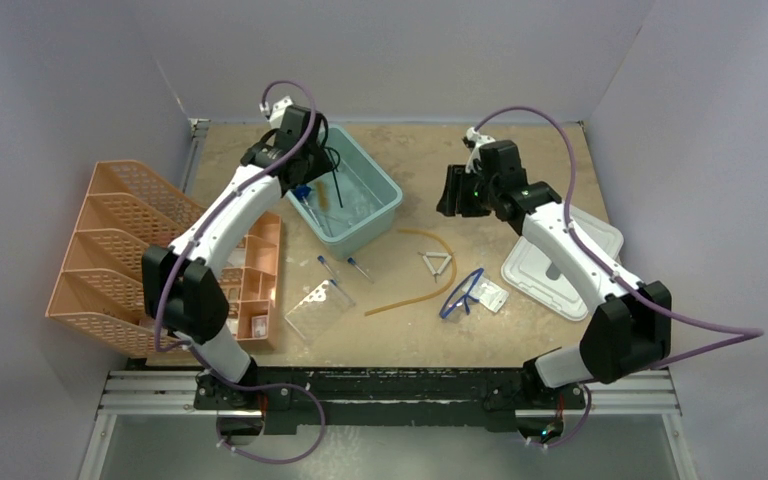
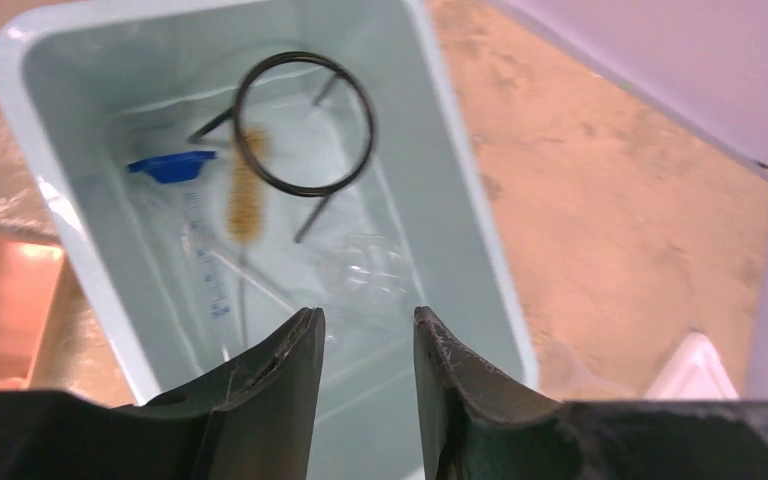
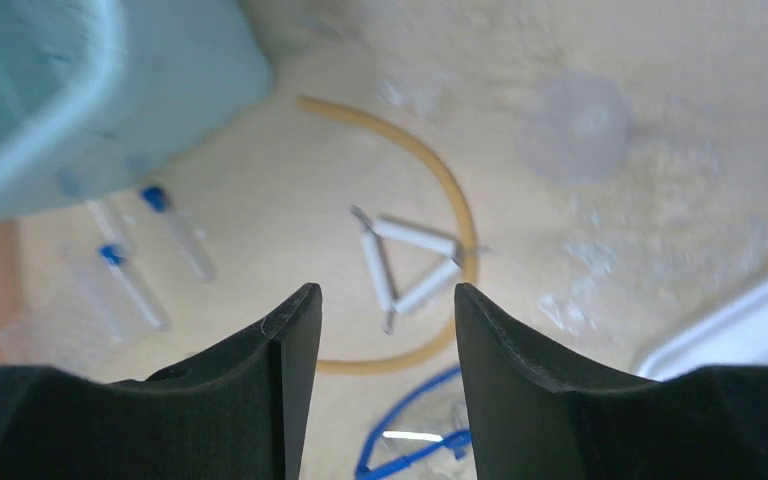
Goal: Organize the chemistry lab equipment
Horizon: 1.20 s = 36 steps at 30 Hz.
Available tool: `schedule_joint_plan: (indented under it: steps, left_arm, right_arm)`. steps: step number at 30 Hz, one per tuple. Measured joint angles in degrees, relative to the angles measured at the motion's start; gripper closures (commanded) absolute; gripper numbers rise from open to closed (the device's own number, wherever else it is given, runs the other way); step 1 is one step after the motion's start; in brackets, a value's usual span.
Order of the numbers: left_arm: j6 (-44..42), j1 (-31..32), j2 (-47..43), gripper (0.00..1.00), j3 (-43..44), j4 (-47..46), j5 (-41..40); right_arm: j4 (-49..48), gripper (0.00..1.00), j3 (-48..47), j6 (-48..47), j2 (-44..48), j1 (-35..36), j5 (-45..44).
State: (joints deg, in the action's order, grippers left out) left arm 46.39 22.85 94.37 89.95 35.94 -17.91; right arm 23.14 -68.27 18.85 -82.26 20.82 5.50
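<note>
My left gripper (image 2: pixel 368 318) hangs open over the teal bin (image 2: pixel 480 210), nothing between its fingers. In the bin lie a black wire ring stand (image 2: pixel 305 122), a bristle brush (image 2: pixel 247 190) and a blue-capped tube (image 2: pixel 172 166). My right gripper (image 3: pixel 387 290) is open above the table, over the white triangle (image 3: pixel 408 262), the amber rubber tubing (image 3: pixel 430 165) and the blue-framed safety glasses (image 3: pixel 410 440). Three blue-capped tubes (image 1: pixel 330 268) lie left of the triangle (image 1: pixel 436 265). A clear rack (image 1: pixel 318 305) lies near the front.
The orange mesh file organizer (image 1: pixel 125 255) stands at the left, with an orange compartment tray (image 1: pixel 257 285) beside it. The pale grey lid (image 1: pixel 560 270) lies at the right under my right arm. A small clear packet (image 1: pixel 493 296) sits by the glasses (image 1: pixel 463 293).
</note>
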Motion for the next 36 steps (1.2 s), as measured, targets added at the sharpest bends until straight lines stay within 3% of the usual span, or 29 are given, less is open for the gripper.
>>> schedule_joint_plan:
  steps: [11, 24, 32, 36]
  left_arm:
    - [-4.9, 2.4, -10.4, 0.53, -9.4, -11.2, 6.0]
    - [-5.5, 2.4, -16.5, 0.52, -13.4, -15.1, 4.7]
    - [-5.5, 2.4, -18.0, 0.52, -14.9, -15.4, 3.1]
    - [-5.5, 2.4, -18.3, 0.52, -14.9, -15.4, 3.0]
  right_arm:
    - [2.8, 0.61, 6.8, 7.6, -6.1, 4.6, -8.2]
    - [1.5, 0.62, 6.9, 21.2, -14.1, 10.2, -19.7]
    - [-0.6, 0.69, 8.5, 24.6, -16.1, 10.3, -21.2]
    - [-1.0, 0.84, 8.4, 25.5, -17.3, 10.3, -21.5]
